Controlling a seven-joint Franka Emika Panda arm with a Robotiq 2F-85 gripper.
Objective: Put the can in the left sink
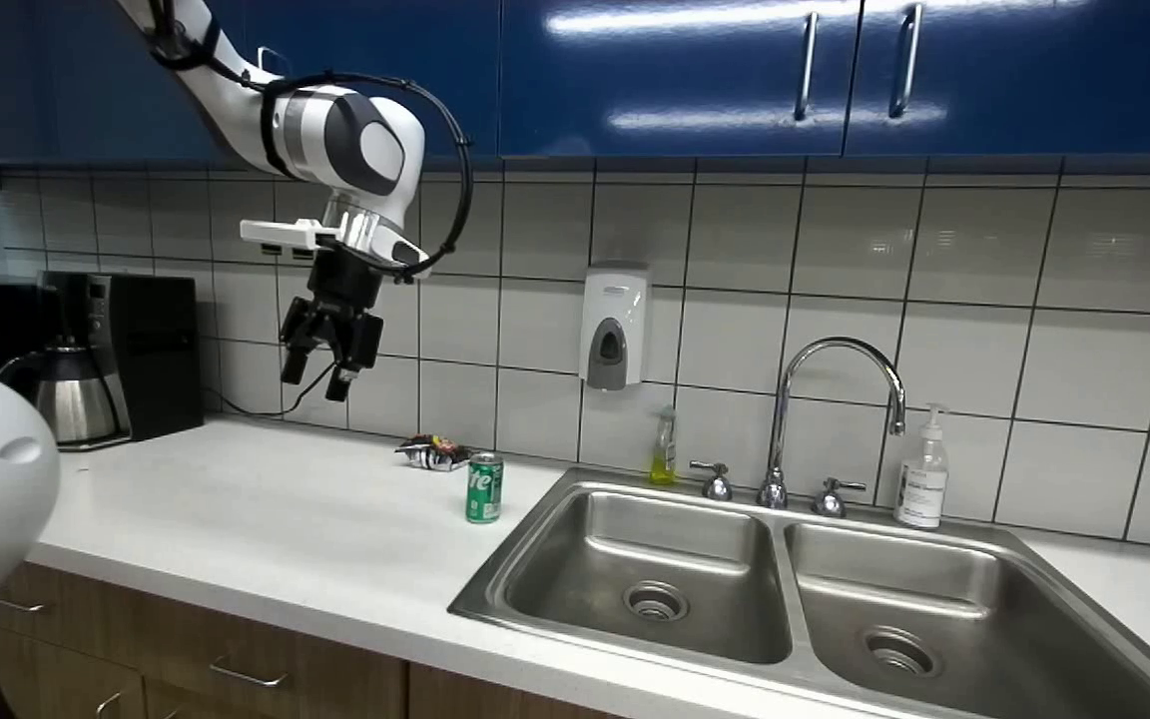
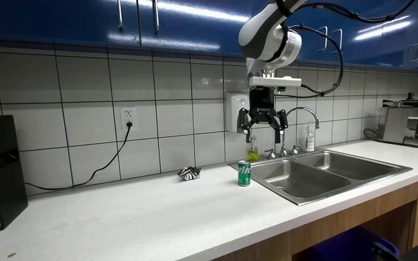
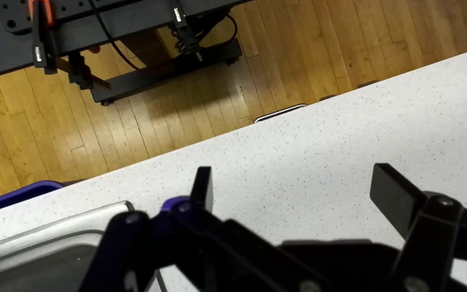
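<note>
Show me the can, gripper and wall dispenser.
Can (image 1: pixel 484 489): in an exterior view, on its green side.
Gripper (image 2: pixel 263 139): in an exterior view, midway between fingertips.
Wall dispenser (image 1: pixel 615 328): in an exterior view, on its front.

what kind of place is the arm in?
Likely a shared kitchenette, maybe in an office or lab: there's a double-basin stainless steel sink, a wall-mounted soap dispenser and what looks like an espresso machine.

White counter (image 1: pixel 266 509), speckled. From here I see on it: can (image 2: pixel 244 174), upright near sink (image 1: pixel 792 584); crumpled wrapper (image 2: pixel 189 173) by wall (image 2: pixel 172 123); coffee maker (image 1: pixel 161 350); steel espresso machine (image 2: pixel 394 125).
</note>
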